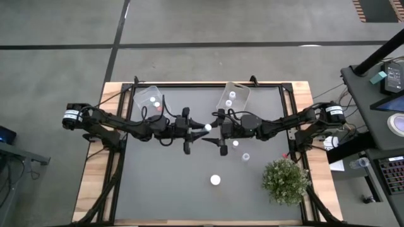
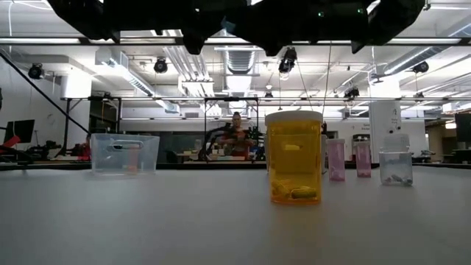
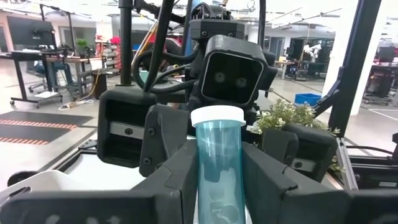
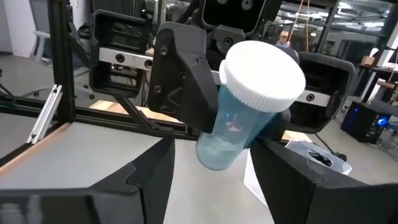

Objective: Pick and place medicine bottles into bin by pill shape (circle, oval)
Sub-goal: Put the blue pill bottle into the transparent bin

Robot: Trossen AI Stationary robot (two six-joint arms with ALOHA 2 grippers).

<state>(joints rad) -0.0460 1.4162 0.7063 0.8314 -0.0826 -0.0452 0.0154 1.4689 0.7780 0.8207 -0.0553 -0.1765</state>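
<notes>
Left tool [image 3: 217, 186] clamped on blue bottle [image 3: 219, 162], held mid-air facing right tool [image 4: 211, 168], fingers apart around it.

Two clear bins [image 1: 146, 96] [image 1: 234, 95] lie beyond the fingers, eight white-capped bottles [image 1: 215, 180] show in all, one plant [image 1: 285, 180], and two arms [image 1: 113, 123] [image 1: 297, 121].

Open tabletop [image 1: 164, 189] left of plant [image 1: 286, 181]
</notes>
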